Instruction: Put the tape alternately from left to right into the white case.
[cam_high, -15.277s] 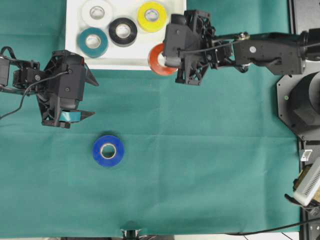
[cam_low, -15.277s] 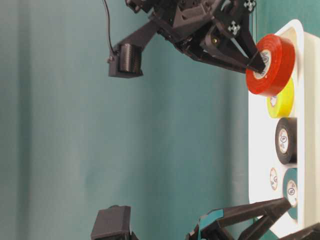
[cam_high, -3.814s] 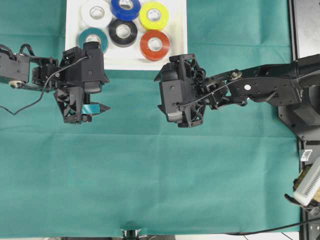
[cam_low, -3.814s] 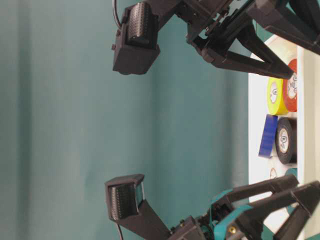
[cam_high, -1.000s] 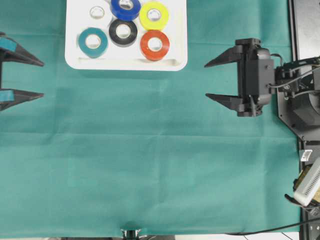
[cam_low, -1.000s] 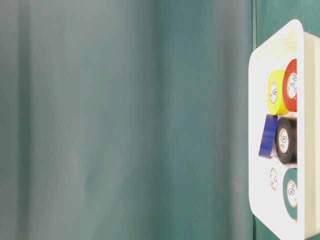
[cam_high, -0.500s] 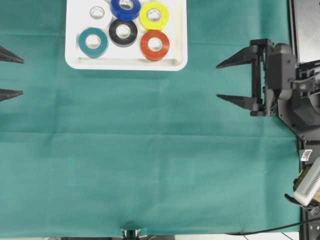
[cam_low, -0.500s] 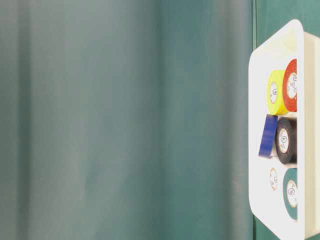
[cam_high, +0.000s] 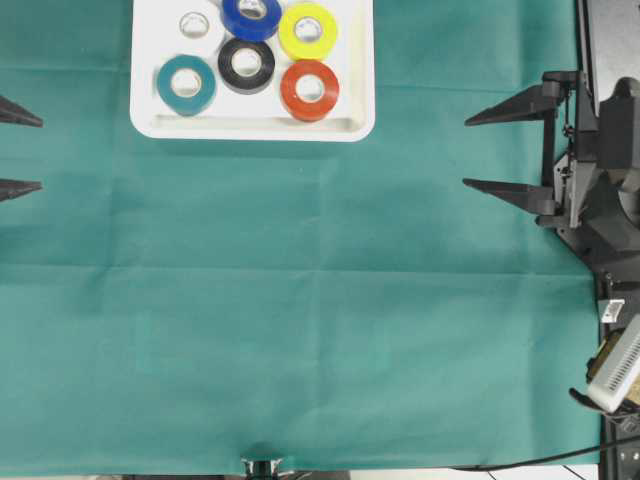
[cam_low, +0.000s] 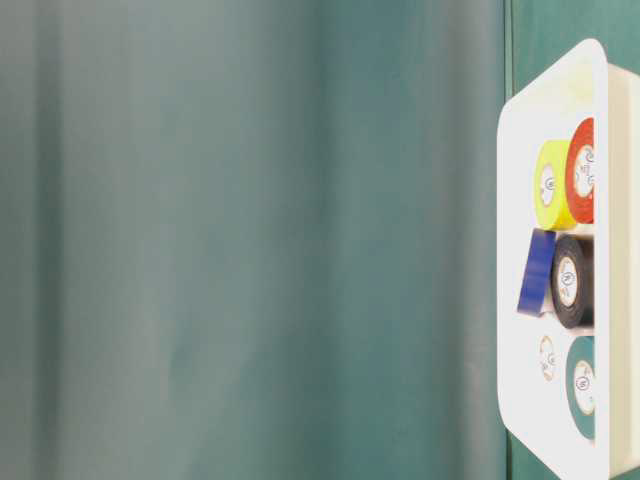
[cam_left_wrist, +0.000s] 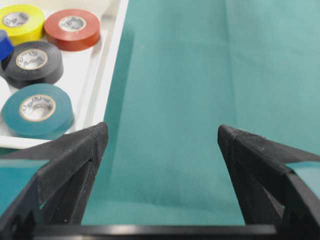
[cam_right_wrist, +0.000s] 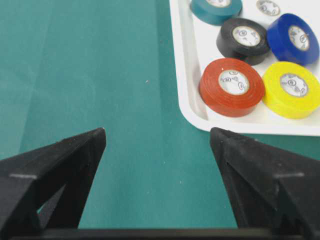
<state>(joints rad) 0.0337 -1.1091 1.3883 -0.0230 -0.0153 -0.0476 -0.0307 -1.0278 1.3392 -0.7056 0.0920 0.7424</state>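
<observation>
All six rolls sit inside the white case (cam_high: 350, 110), which lies on the green cloth (cam_high: 300, 320) at its far edge, left of the middle in the overhead view. Along the far side of the case: the white roll (cam_high: 193, 24), barely visible against the tray, then the blue roll (cam_high: 251, 15), which leans on the black roll (cam_high: 246, 65) just in front of it, then the yellow roll (cam_high: 307, 29) towards the case's right edge. Along the near side: the teal roll (cam_high: 186, 84) by the left edge, the black one in the middle, the red roll (cam_high: 310, 89) by the near right corner, touching the yellow. The left gripper (cam_high: 10, 150) shows only two black fingertips at the cloth's left edge, spread wide with nothing between them. The right gripper (cam_high: 490, 150) is at the right edge of the cloth, well apart from the case, its two pointed fingers also spread wide and holding nothing. Both wrist views look along the cloth between open fingers, with the loaded case off to one side
</observation>
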